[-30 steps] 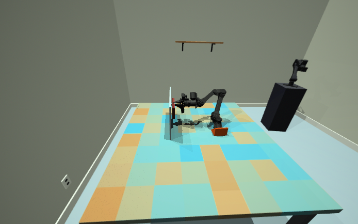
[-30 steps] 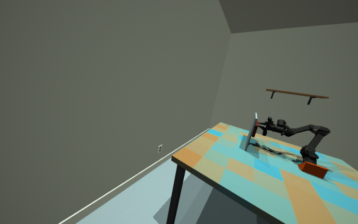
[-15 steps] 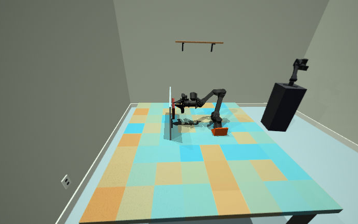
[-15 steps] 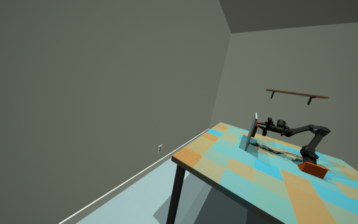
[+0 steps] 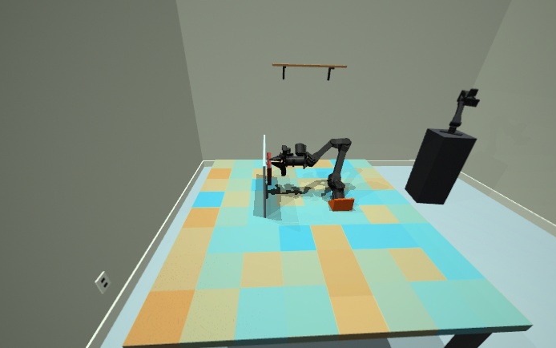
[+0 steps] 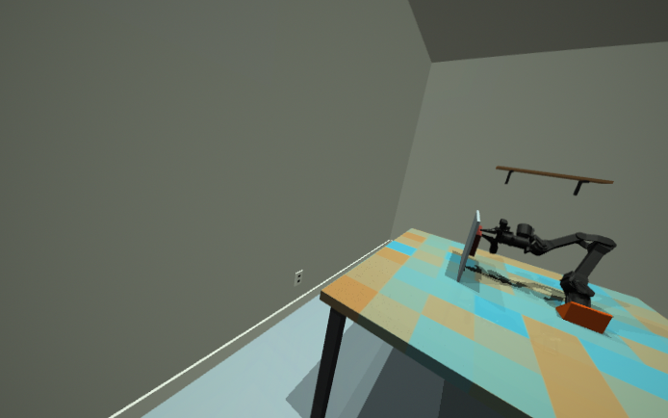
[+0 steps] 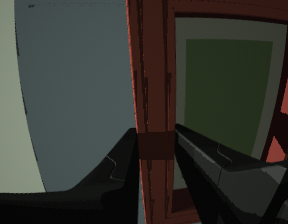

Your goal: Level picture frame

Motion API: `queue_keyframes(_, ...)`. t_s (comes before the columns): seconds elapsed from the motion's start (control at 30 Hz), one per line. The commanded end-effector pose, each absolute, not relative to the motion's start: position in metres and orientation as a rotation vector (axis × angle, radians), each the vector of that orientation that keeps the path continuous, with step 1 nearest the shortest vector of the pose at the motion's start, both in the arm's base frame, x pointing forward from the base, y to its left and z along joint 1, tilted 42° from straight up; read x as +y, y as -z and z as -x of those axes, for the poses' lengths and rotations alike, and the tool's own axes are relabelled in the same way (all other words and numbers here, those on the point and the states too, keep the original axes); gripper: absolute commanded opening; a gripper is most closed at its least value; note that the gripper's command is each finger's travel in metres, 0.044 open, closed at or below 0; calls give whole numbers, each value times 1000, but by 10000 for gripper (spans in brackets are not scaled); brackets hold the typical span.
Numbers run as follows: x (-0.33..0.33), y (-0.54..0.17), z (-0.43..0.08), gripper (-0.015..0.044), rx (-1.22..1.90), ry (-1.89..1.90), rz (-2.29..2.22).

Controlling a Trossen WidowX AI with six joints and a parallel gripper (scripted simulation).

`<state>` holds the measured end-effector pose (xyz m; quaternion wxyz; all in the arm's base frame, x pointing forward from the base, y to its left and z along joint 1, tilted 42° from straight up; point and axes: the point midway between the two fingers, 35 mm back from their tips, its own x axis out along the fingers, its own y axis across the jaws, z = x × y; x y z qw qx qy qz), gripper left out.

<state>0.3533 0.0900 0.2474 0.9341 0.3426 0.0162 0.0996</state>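
Note:
The red picture frame (image 5: 268,170) (image 6: 475,245) (image 7: 155,75) is against the upright grey-blue wall panel (image 5: 264,196) (image 6: 465,254) (image 7: 75,75). It has a pale mat and a dark green picture. The top and exterior views show it nearly edge-on. My gripper (image 5: 271,160) (image 6: 482,233) (image 7: 153,132) is shut on the frame's side bar, the left one in the wrist view, with one finger on each side. In the wrist view that bar leans slightly, but the camera's own tilt is unknown, so I cannot tell whether the frame is level. The screw and the notched strip are hidden.
The panel stands on a patchwork-coloured table (image 5: 263,268) (image 6: 446,314). An orange block (image 5: 341,204) (image 6: 584,317) is at the arm's base. A brown shelf (image 5: 308,65) (image 6: 553,174) is on the back wall. A black pedestal (image 5: 440,166) with another arm stands beyond the table's right side.

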Motion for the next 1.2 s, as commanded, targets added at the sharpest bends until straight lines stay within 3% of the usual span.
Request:
queue_keyframes(0.0, 90, -247, -353, 0, 33, -204, -704)
queue_keyframes(0.67, 89, -247, -354, 0, 49, -203, -845)
queue_keyframes(1.0, 89, -247, -354, 260, 48, -202, -834)
queue_keyframes(1.17, 88, -248, -348, 260, 48, -202, -828)
